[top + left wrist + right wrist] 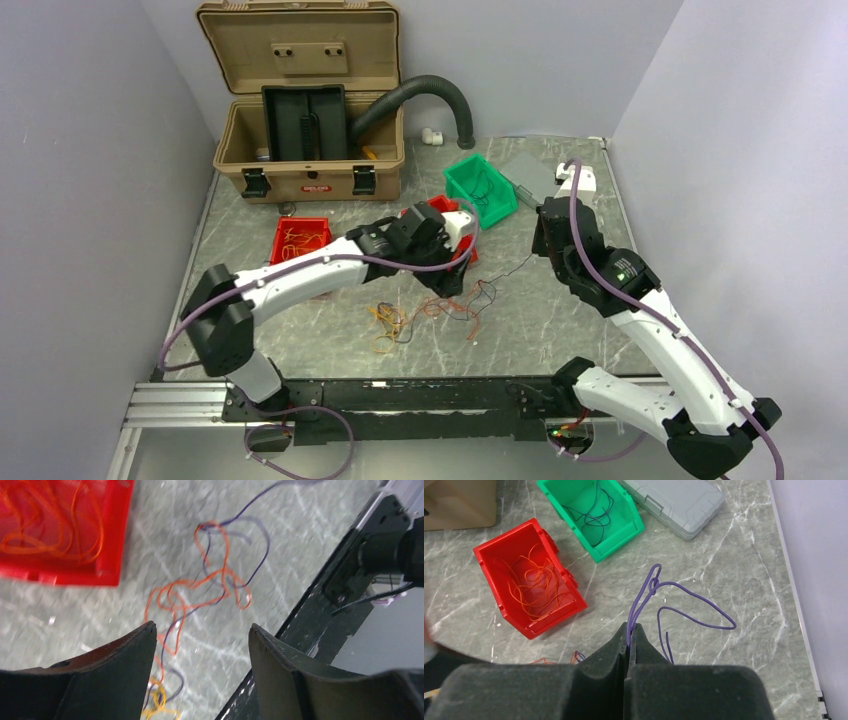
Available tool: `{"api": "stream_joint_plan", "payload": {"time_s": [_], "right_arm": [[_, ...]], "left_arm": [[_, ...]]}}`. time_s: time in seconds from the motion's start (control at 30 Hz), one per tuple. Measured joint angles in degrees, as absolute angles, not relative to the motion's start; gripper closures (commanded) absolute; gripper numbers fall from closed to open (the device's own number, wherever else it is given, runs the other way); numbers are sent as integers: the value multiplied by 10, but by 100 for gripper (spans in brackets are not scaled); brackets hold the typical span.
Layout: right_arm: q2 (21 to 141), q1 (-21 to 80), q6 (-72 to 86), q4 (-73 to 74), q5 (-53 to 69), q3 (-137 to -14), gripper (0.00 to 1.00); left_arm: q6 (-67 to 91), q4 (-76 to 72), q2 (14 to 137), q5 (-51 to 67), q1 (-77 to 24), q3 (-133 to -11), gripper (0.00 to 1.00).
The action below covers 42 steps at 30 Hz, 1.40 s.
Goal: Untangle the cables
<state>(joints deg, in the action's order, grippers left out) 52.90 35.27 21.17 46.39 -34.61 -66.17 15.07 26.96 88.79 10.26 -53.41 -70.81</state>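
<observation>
Your left gripper [202,629]: jaws apart, poised over the cables [200,587], a loose orange-and-purple tangle on the table [75,625] between your arms. Your right gripper [629,629]: jaws together, pinching a purple cable [694,597] that loops above the table. Orange strands lie in the red bin [556,622], dark ones in the green bin [621,542].

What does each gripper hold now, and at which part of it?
The right gripper is shut on a purple wire, pinching a doubled stretch below its small loop. The left gripper is open above the tangle, holding nothing.
</observation>
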Motion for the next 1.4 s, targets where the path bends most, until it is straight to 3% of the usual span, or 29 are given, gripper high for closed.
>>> {"api": "stream_joint_plan", "payload": {"time_s": [0.17,0.23,0.33,0.37,0.4,0.43,0.63,0.9,1.23,1.27,1.33,1.4], "right_arm": [[525,353,212,462,-340,-665,100],[521,353,212,462,-340,-667,100],[515,353,212,462,-341,-669,100],[513,353,211,462,-341,-670,100],[511,353,212,462,-342,-672,100],[508,353,212,462,-344,-673,100],[500,349,216,470,-372,-676,100],[491,326,262,511,-477,-670,100],[462,308,292,527,-557,-668,100],[461,308,292,528,-561,-668,100],[458,308,291,527,-563,-670,100],[455,308,288,526,-557,-671,100]], "left_arm": [[154,241,970,146,-541,-773,32],[160,223,997,169,-541,-779,37],[180,203,1032,200,-541,-778,60],[185,199,1041,205,-542,-778,72],[192,195,1051,211,-542,-778,92],[197,193,1060,216,-542,-778,100],[210,214,1081,208,-531,-763,100],[239,237,860,131,-388,-550,100],[259,282,782,61,-385,-475,100],[260,284,782,59,-384,-474,94],[260,282,782,60,-384,-474,68],[256,275,780,68,-386,-474,48]]}}
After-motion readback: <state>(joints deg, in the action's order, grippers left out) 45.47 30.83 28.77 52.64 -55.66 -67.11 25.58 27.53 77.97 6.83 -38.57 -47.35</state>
